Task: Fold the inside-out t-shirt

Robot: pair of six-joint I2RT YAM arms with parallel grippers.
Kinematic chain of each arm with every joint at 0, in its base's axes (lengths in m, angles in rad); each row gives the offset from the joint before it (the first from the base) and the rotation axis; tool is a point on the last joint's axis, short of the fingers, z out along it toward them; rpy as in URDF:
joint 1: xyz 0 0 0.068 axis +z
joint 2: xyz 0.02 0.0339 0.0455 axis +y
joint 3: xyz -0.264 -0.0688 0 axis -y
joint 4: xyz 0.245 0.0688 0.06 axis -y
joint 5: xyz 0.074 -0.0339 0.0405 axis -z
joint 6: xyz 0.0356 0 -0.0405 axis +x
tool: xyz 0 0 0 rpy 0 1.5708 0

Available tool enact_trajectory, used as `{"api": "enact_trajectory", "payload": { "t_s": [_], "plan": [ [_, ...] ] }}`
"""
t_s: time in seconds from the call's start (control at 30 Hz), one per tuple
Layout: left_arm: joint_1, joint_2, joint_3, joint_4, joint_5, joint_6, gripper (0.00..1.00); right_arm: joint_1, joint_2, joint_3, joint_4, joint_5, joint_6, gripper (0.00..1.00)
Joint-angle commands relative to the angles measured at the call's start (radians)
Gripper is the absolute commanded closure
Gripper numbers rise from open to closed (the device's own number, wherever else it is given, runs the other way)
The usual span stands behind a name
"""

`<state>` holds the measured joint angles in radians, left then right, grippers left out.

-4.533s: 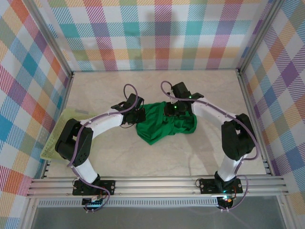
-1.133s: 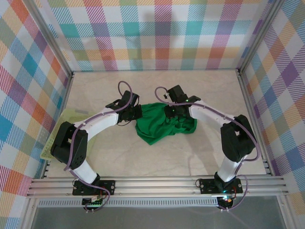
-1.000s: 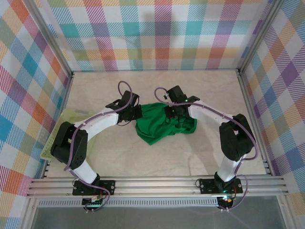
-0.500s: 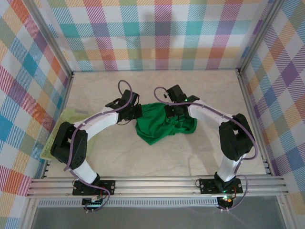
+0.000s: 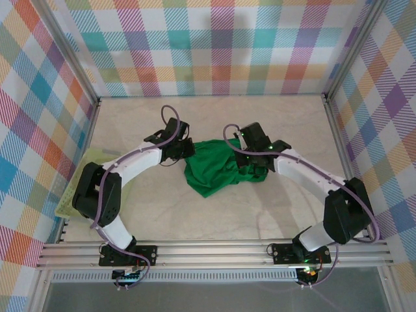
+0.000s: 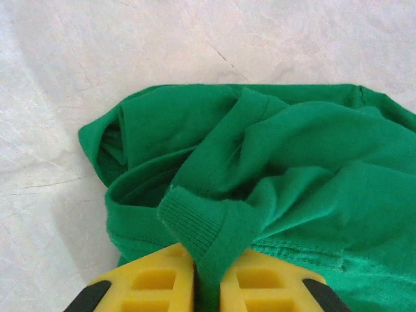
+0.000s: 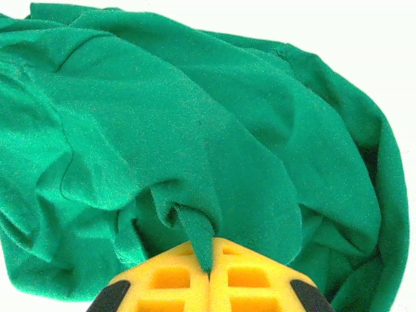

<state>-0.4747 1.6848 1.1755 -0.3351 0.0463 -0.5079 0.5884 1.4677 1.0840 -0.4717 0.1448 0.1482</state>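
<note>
Green, crumpled soft-cloth t-shirt lies mid-bench from above, between my two arms. At my left wrist, my left jaws pinch its ribbed hem between yellow pads. At my right wrist, my right jaws are clamped on a raised fold.

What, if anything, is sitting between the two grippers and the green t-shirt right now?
Nothing visible. The left gripper pinches a ribbed edge of the t-shirt, and the right gripper pinches a fold of it. The mesh basket lies off to the left, apart from the shirt.
</note>
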Motion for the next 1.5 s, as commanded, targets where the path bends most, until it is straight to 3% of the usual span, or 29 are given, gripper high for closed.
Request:
{"api": "enact_trajectory", "payload": {
  "t_s": [0.0,0.33,0.47,0.77,0.93,1.07,1.2,1.37,1.47],
  "plan": [
    [0.005,0.013,0.011,0.020,0.039,0.008,0.79,-0.002,-0.063,-0.061,-0.008,-0.030,0.022,0.96],
    [0.005,0.054,0.041,0.004,0.054,0.015,0.56,-0.002,-0.184,-0.194,0.030,-0.050,0.069,0.95],
    [0.006,0.070,0.046,-0.002,0.048,0.015,0.53,-0.003,-0.176,-0.192,0.039,-0.050,0.077,0.95],
    [0.006,0.045,0.059,-0.017,0.025,0.025,0.86,-0.004,-0.182,-0.147,-0.002,0.037,0.076,0.98],
    [0.007,-0.023,0.168,-0.130,-0.082,0.065,1.00,-0.004,-0.253,-0.027,-0.054,0.068,0.033,0.98],
    [0.010,-0.111,0.290,-0.204,-0.183,0.090,1.00,-0.004,-0.332,0.147,-0.118,0.075,-0.004,0.99],
    [0.010,-0.269,0.314,-0.164,-0.188,0.107,1.00,-0.004,-0.439,0.261,-0.149,0.027,-0.019,0.99],
    [0.007,-0.421,0.148,-0.001,-0.107,0.072,1.00,-0.004,-0.524,0.194,-0.106,-0.076,-0.021,0.99],
    [0.007,-0.330,0.158,-0.085,-0.137,0.079,0.98,-0.004,-0.479,0.093,-0.071,-0.088,0.015,1.00]
  ]
}}
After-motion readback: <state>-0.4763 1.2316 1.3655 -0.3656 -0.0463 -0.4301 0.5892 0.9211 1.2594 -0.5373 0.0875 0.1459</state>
